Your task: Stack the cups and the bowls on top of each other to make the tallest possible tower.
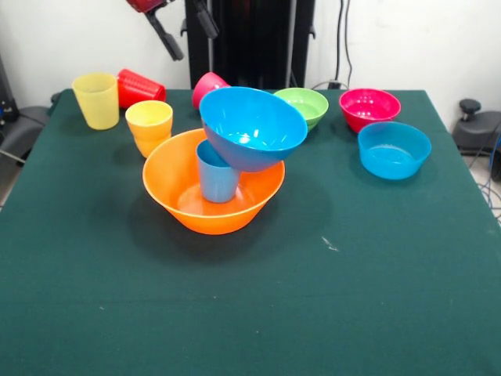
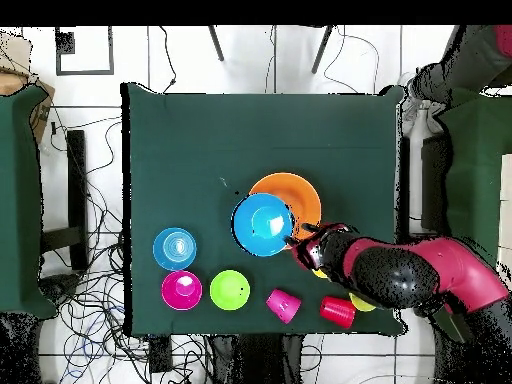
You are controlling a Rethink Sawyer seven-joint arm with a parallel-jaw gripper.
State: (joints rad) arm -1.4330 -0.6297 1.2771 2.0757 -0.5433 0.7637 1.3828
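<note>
Gripper: the gripper (image 1: pixel 185 31) hangs at the top of the front view above the table's far edge, its two dark fingers (image 1: pixel 166 37) spread apart with nothing between them and touching nothing.
Arm: seen from overhead, the red and black arm (image 2: pixel 420 272) reaches in across the corner of the table where the yellow and red cups stand, its tip just beside the rim of the large blue bowl.
Table: the green-covered table (image 1: pixel 250 298) carries everything; its near half in the front view is bare cloth.
Large orange bowl: the large orange bowl (image 1: pixel 176 176) sits upright near the table's middle, a little toward the far edge.
Large blue bowl: the large blue bowl (image 1: pixel 250 125) rests tilted on the light blue cup, its opening tipped toward the right in the front view.
Small blue bowl: the small blue bowl (image 1: pixel 394 150) stands alone by the right edge in the front view.
Magenta and green bowls: the magenta bowl (image 1: pixel 369 108) and green bowl (image 1: pixel 305 106) sit near the far edge.
Light blue cup: the light blue cup (image 1: pixel 217 178) stands upright inside the large orange bowl.
Other cups: the yellow cup (image 1: pixel 96 100) is upright at the far left corner in the front view, the red cup (image 1: pixel 141 88) lies on its side next to it, the orange cup (image 1: pixel 149 125) stands upright just beside the large orange bowl, and the pink cup (image 1: pixel 208 84) shows behind the large blue bowl.
</note>
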